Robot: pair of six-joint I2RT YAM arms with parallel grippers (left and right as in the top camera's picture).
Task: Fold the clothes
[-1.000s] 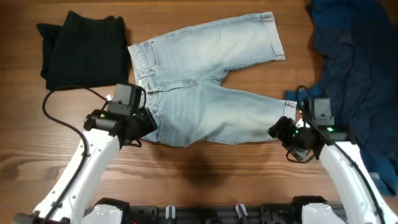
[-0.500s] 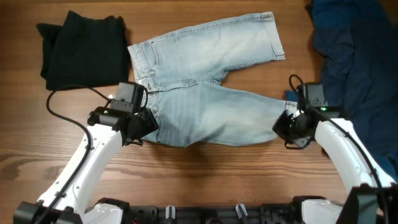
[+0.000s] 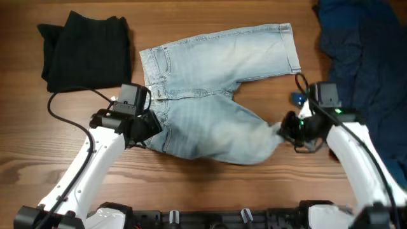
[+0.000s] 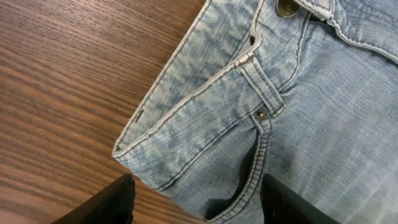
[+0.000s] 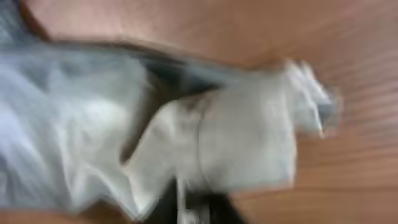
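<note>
Denim fold: right end effector (image 3: 291, 129) pinches jeans (image 3: 216, 63) hem, left end effector (image 4: 199, 190) spread over waistband (image 4: 205, 115).
Limp, weighty denim likely drags; thick seams offer the surest grip.

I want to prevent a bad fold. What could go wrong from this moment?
The right pincer grips the jeans by a bunched hem, so the fold may crease. The left pincer stands open at the waistband, so the jeans may drag. The dark blue garment nearby could snag.

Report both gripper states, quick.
Left gripper: open, straddling the waistband of the pale light-blue denim jeans.
Right gripper: closed on the jeans' bunched leg hem.
</note>
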